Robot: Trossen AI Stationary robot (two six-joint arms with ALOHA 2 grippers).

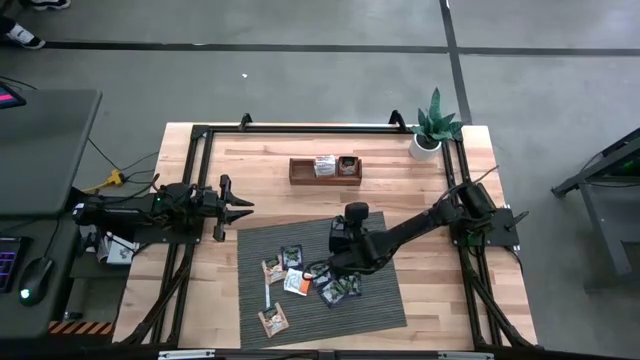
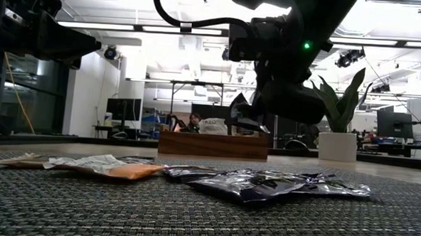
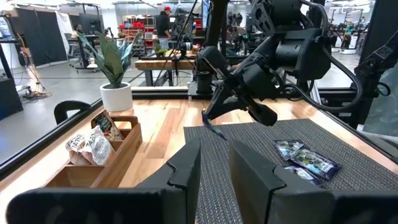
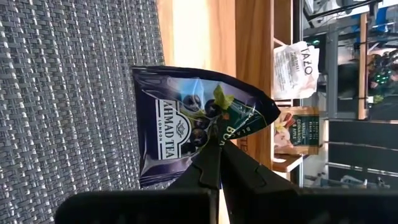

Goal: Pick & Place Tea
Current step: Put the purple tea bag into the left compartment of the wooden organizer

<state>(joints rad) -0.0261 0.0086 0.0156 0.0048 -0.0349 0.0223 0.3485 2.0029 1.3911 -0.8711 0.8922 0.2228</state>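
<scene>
One dark glossy foil tea sachet [image 4: 193,124] hangs pinched in the right gripper [image 4: 219,152] jaws' closed tips above the grey woven mat [image 1: 385,300]; we advise carrying it level to the brown wooden tray [image 1: 325,170], left gripper [image 1: 240,210] parked part-open, empty, at the desk's left.

The pale wooden worktop [image 1: 220,300] carries a dark woven mat [image 1: 385,300] spread over its near middle. Directly on the wood, toward the far edge, stand a low brown wooden tray [image 1: 302,178] holding sachets and, at the far right corner, a white pot with a green plant [image 1: 432,130]. On the mat lie scattered tea sachets [image 1: 282,266], orange, tan and dark, clustered near its centre, with one tan sachet [image 1: 272,320] apart near the front edge beside a thin white strip [image 1: 266,297].
</scene>
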